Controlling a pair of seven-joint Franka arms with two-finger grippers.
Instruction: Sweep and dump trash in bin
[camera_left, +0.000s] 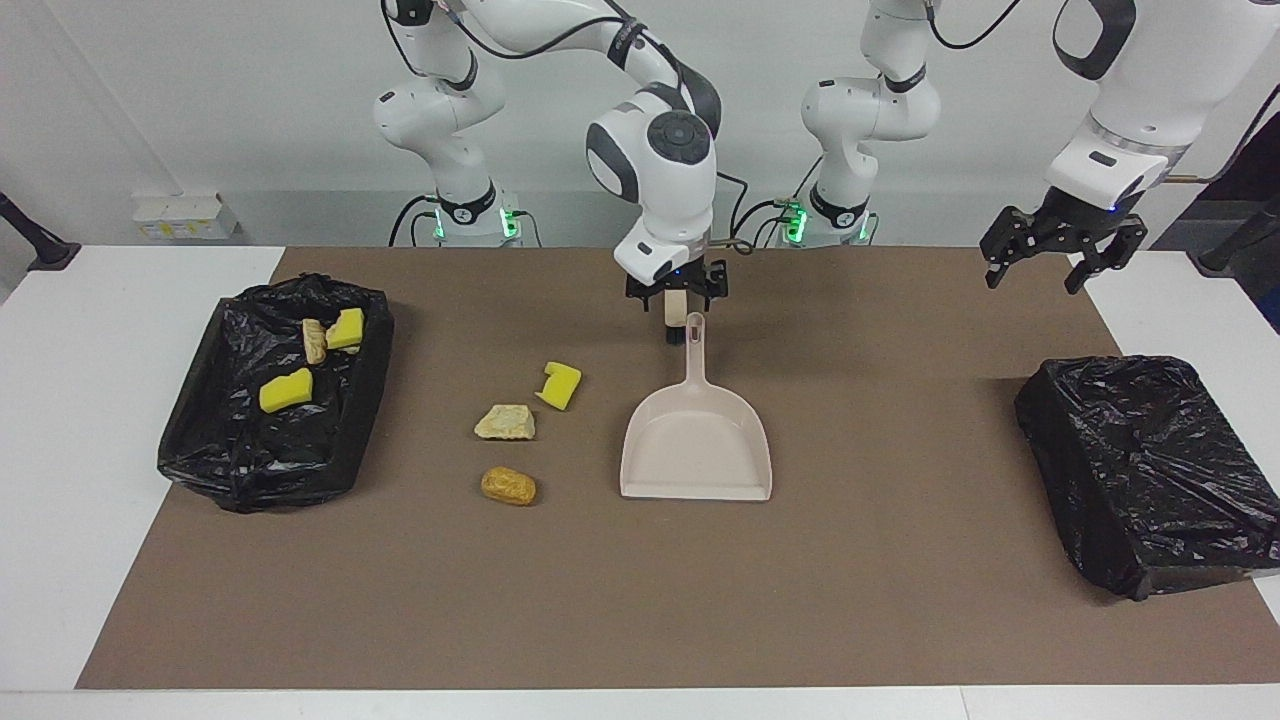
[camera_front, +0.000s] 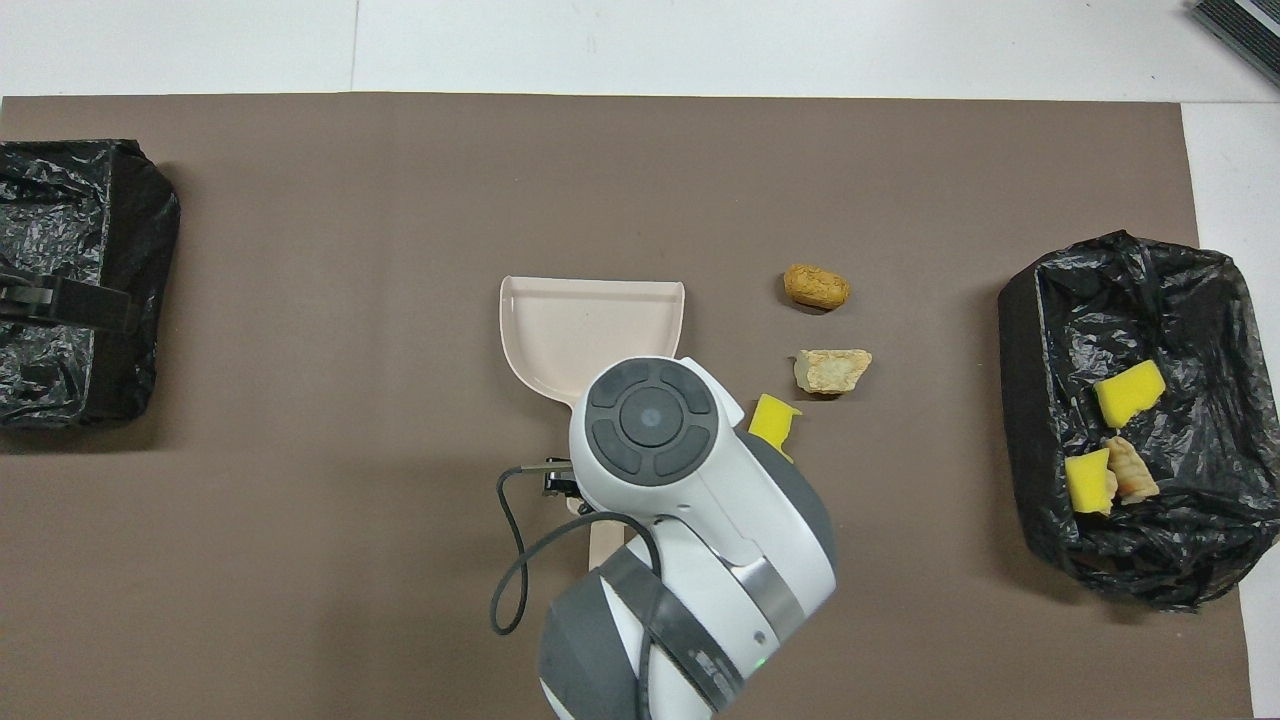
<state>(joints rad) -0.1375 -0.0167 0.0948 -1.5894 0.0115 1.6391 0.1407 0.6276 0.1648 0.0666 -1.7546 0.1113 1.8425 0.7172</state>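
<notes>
The right gripper (camera_left: 676, 300) is hovering open and empty over the dustpan (camera_left: 697, 440) handle, while the trash (camera_left: 505, 422), looking light and soft, is lying beside the pan, likely better swept than pinched

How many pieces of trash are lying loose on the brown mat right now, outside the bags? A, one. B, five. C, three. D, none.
C: a yellow sponge chunk, a pale bread lump and a golden-brown roll lie on the mat beside the dustpan.
</notes>
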